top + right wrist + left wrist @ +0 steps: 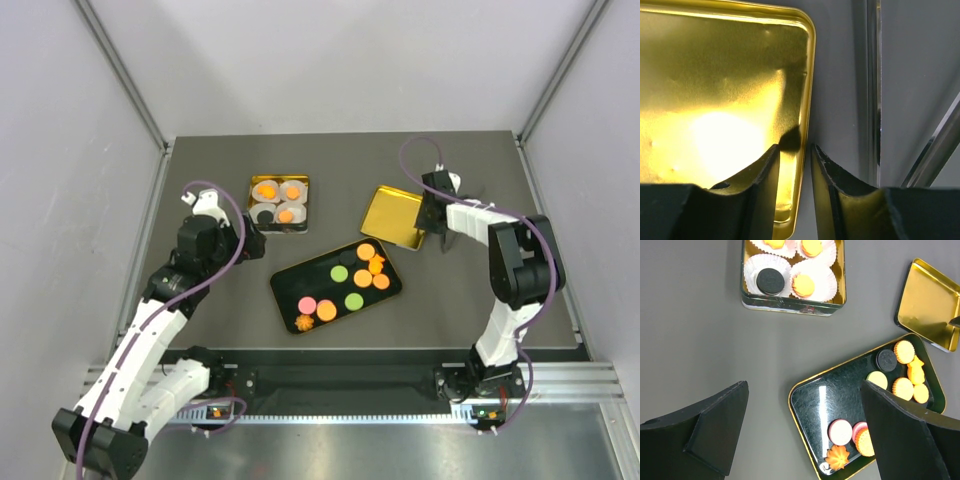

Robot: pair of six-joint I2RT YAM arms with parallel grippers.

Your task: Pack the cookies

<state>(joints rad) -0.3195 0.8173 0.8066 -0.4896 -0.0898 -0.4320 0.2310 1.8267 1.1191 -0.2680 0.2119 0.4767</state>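
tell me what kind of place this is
Probably a robot lab test cell: plain grey walls with metal corner framing box in a dark table, two robot arms are bolted to a rail at its near edge, and cookies sit staged in tins.

- The dark worktop (pixel 200 180) carries a square tin (pixel 308 205) of white paper cups (pixel 292 190).
- A black tray (pixel 300 280) holds the cookies (pixel 363 277): orange, green and pink.
- A gold lid (pixel 390 210) lies just beside the tray.
- The right pincer (pixel 432 228) is at the lid's right edge.
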